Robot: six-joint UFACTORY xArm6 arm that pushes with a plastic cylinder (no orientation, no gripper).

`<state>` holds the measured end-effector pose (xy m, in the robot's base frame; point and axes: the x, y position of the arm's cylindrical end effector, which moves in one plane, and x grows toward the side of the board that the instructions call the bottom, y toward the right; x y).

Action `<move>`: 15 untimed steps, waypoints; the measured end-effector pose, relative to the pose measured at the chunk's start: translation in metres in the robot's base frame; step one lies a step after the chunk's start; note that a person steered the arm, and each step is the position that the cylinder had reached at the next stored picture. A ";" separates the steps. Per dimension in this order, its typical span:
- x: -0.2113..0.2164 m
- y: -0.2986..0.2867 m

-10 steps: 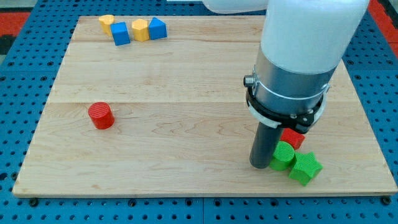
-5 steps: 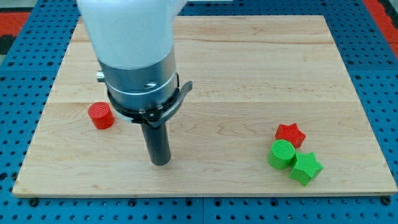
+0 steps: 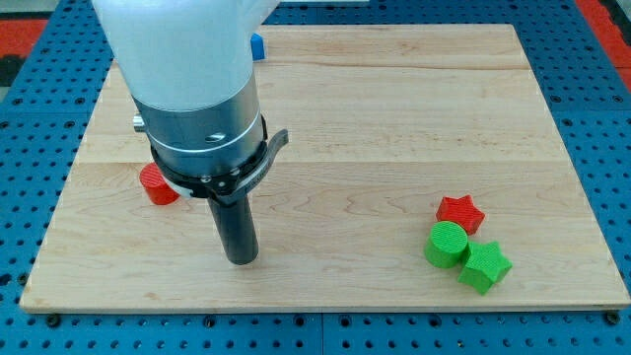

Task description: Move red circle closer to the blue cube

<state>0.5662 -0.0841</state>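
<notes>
The red circle (image 3: pixel 153 184), a short red cylinder, stands at the view's left, partly hidden behind the arm. My tip (image 3: pixel 241 258) rests on the board below and to the right of it, apart from it. Only a sliver of one blue block (image 3: pixel 257 45) shows at the view's top beside the arm's white body. The arm hides the rest of the top-left blocks, but from its place this is the rightmost blue block.
A red star (image 3: pixel 460 212), a green circle (image 3: pixel 447 244) and a green block (image 3: pixel 484 266) cluster at the view's lower right. The wooden board (image 3: pixel 394 118) sits on a blue pegboard.
My tip moved from beside the green circle at the right across to the left, ending below and right of the red circle. The arm now covers the top-left blocks. No block moved.
</notes>
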 end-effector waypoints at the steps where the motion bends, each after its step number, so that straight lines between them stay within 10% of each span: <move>1: 0.002 -0.030; 7: -0.100 -0.093; 15: -0.079 -0.094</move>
<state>0.4876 -0.1780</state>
